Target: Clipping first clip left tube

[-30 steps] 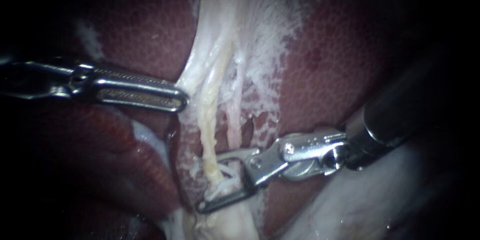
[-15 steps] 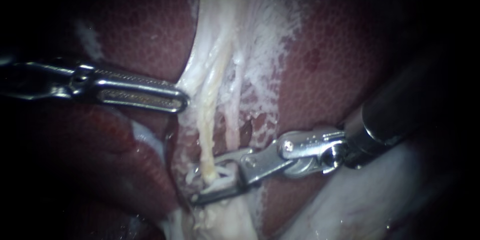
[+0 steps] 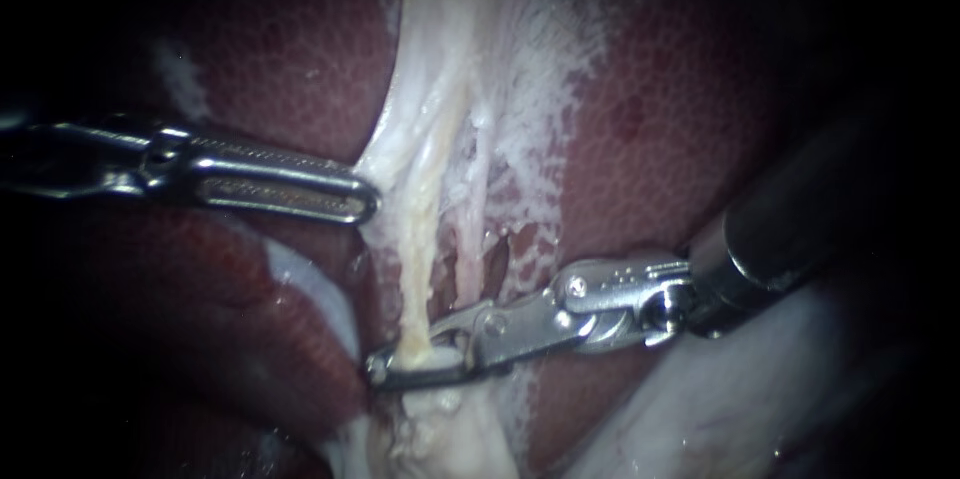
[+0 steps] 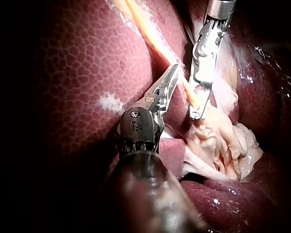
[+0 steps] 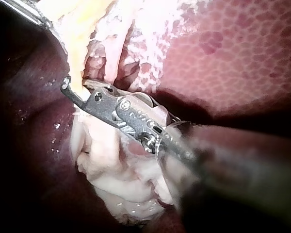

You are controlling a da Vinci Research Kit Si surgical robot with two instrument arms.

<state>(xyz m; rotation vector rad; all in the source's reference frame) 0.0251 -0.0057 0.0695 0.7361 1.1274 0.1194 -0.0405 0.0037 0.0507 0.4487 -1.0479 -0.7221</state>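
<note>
Two tubes run down a pale sheet of tissue between dark red liver lobes [image 3: 680, 119]: the yellowish left tube [image 3: 415, 259] and the pinker right tube [image 3: 466, 259]. My right instrument [image 3: 378, 369] comes in from the right, its long jaws closed across the lower end of the left tube, with whitish material pinched between them. The same hold shows in the right wrist view [image 5: 66, 85] and the left wrist view [image 4: 196, 115]. My left instrument [image 3: 368, 204] has slotted jaws lying together on the edge of the pale tissue [image 3: 385, 164] beside the left tube [image 4: 157, 41].
Crumpled whitish gallbladder tissue [image 3: 450, 434] bulges just below the right instrument's jaws [image 5: 121, 179]. A pale fold [image 3: 700, 409] lies under the right instrument's dark shaft [image 3: 800, 219]. Liver surrounds the field on both sides [image 4: 77, 73].
The right instrument's jaws, open around the left tube a second ago, have closed on it and slid slightly left and up. The left instrument has stayed where it was.
</note>
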